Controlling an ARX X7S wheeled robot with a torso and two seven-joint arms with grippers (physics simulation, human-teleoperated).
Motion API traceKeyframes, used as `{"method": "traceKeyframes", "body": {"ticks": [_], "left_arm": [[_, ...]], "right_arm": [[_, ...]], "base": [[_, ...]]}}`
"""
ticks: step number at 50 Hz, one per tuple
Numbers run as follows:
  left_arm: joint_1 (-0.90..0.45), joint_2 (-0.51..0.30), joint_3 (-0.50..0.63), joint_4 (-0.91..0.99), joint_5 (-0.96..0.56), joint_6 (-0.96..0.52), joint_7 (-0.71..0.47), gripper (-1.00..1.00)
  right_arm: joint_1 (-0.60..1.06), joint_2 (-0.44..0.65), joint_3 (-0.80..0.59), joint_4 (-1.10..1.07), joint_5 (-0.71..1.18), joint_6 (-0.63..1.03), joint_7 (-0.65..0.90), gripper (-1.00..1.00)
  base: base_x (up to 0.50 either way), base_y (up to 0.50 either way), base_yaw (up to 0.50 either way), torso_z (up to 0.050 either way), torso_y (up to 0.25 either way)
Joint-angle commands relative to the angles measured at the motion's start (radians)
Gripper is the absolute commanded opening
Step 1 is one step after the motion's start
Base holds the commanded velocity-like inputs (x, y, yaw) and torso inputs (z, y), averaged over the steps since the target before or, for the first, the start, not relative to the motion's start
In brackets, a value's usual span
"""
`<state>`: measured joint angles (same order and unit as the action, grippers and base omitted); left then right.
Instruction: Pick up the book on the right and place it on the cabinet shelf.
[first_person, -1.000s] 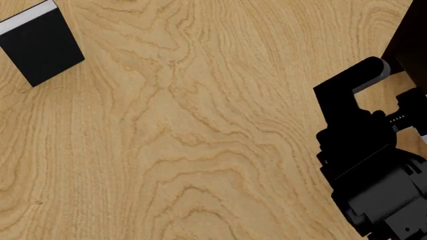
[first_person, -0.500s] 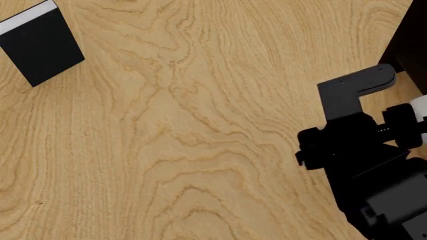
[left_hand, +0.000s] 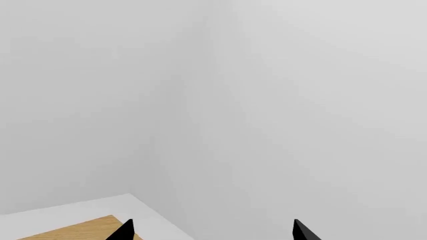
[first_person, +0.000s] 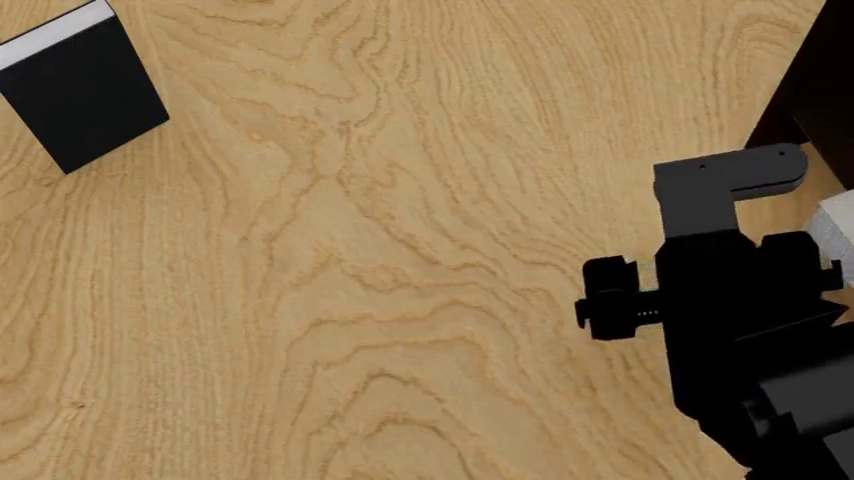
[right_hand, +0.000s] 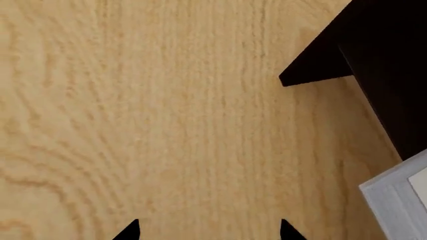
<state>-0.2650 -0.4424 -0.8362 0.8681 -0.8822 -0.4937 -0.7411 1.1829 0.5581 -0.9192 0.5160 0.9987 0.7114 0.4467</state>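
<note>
Jaws on both of our grippers are spread apart with nothing between them: right gripper (right_hand: 208, 231) tips frame bare wood, left gripper (left_hand: 212, 231) tips point at a blank grey wall (left_hand: 280, 100). Only the fingertips show in each wrist view. Table (first_person: 347, 260) fills the head view, light wood grain. Cabinet (right_hand: 380, 55), near black, is cut off at the head view's right edge; the right wrist view shows more of its corner, no shelf board visible. Our right arm (first_person: 747, 340) hides much of that side. Black book (first_person: 83, 88) lies far left, head view only. Grey book (right_hand: 402, 197) sits against the cabinet, just a corner in frame; edge dots unreadable.
</note>
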Motion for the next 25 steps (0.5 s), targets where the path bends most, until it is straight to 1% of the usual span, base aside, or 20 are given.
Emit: {"method": "traceKeyframes", "body": {"ticks": [1, 19, 25], "left_arm": [[0.002, -0.003, 0.002, 0.0, 0.001, 0.003, -0.002, 1.0], [0.007, -0.005, 0.006, -0.001, 0.006, 0.009, -0.002, 1.0], [0.008, -0.004, 0.007, -0.002, 0.009, 0.012, -0.003, 1.0]], "right_arm": [[0.009, -0.018, 0.02, 0.055, 0.025, -0.014, -0.063, 1.0], [0.033, -0.042, 0.043, 0.157, 0.055, -0.036, -0.195, 1.0], [0.051, -0.054, 0.036, 0.204, 0.038, -0.041, -0.204, 1.0]], "base": [[0.0, 0.0, 0.0, 0.0, 0.0], [0.0, 0.0, 0.0, 0.0, 0.0], [0.0, 0.0, 0.0, 0.0, 0.0]]}}
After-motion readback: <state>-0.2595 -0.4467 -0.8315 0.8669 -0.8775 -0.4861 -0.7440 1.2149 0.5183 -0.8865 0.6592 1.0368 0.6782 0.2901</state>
